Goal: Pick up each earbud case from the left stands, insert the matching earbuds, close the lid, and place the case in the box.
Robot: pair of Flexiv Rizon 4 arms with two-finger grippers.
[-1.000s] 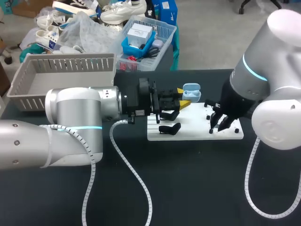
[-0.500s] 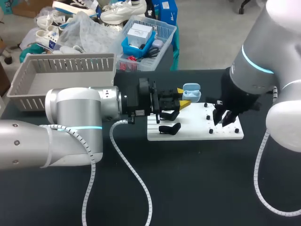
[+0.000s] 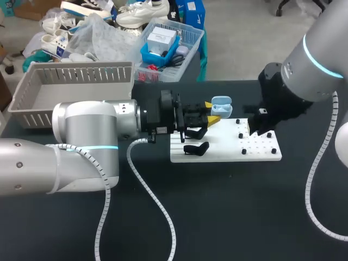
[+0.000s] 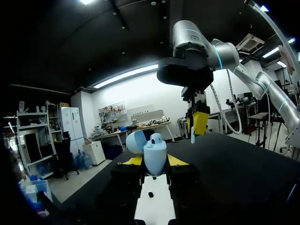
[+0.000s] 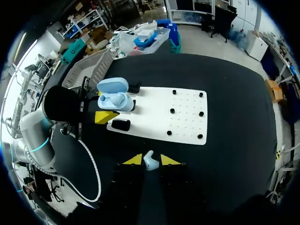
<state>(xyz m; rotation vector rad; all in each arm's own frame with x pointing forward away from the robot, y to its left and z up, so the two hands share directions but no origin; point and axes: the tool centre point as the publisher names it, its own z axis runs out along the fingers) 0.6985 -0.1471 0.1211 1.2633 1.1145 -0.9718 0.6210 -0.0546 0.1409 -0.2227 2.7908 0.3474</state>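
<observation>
The case (image 5: 115, 96) is gripped by the left gripper (image 4: 154, 161) from both sides, just above the left end of the white board (image 3: 228, 154), beside an empty black stand (image 3: 196, 148). Its lid is seen tipped back and its open side turned upward, probably so that the wells can be reached from above. One pale blue earbud (image 5: 150, 161) is pinched between the yellow tips of the right gripper (image 5: 148, 160), which is raised over the right end of the board, well apart from the case. The earbud appears to be held with its stem downward, which would suit a straight drop into a well. The box (image 3: 70, 81) is found at the table's far left, behind the left arm, and nothing can be seen in it.
</observation>
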